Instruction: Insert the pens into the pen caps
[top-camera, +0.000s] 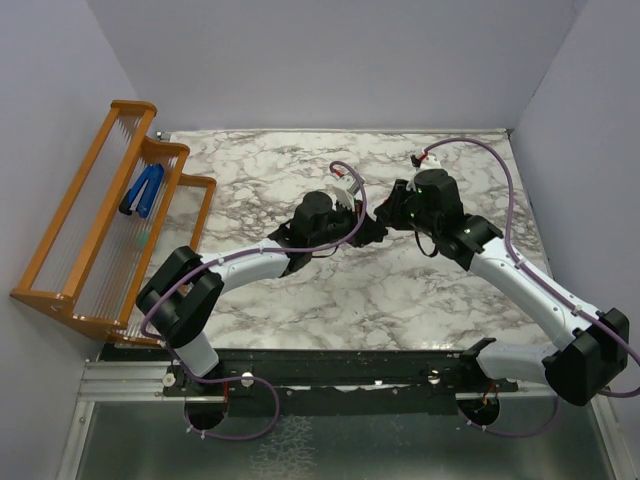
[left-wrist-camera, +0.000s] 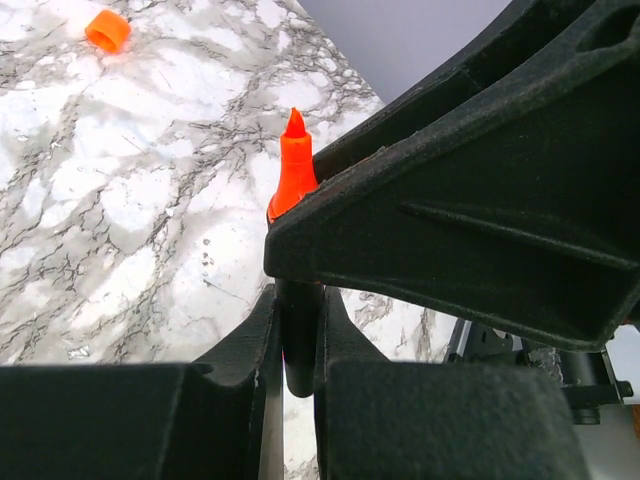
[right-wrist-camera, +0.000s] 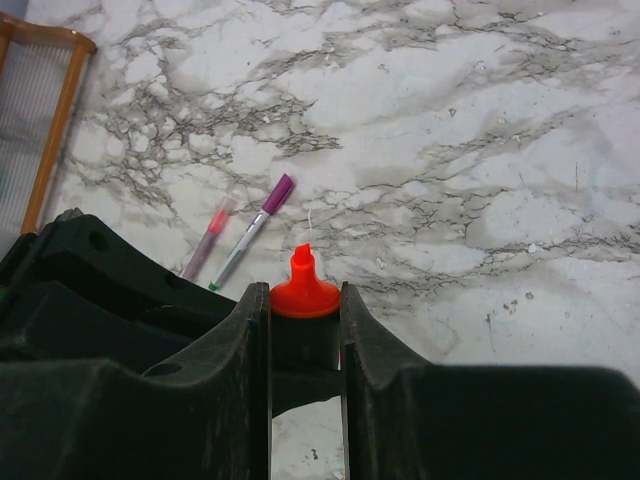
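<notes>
The black marker (right-wrist-camera: 303, 288), with its orange-red tip bare, is held above the table between both grippers. My right gripper (right-wrist-camera: 305, 305) is shut on it just below the tip. My left gripper (left-wrist-camera: 297, 305) is shut on its black barrel, and the tip (left-wrist-camera: 293, 165) sticks up past the right gripper's finger (left-wrist-camera: 470, 190). The two grippers meet over the table's middle (top-camera: 385, 225). The bright orange cap (left-wrist-camera: 107, 30) lies loose on the marble. A white-grey pen (right-wrist-camera: 245, 238) with a magenta-purple cap (right-wrist-camera: 278, 192) on it and a dull pink pen (right-wrist-camera: 207, 240) with a pale pink end lie side by side.
An orange wooden rack (top-camera: 100, 220) stands along the left wall with a blue clip-shaped object (top-camera: 142, 192) on it; its corner also shows in the right wrist view (right-wrist-camera: 58, 110). Grey walls close the left, back and right sides. The marble tabletop (top-camera: 400, 300) lies under the arms.
</notes>
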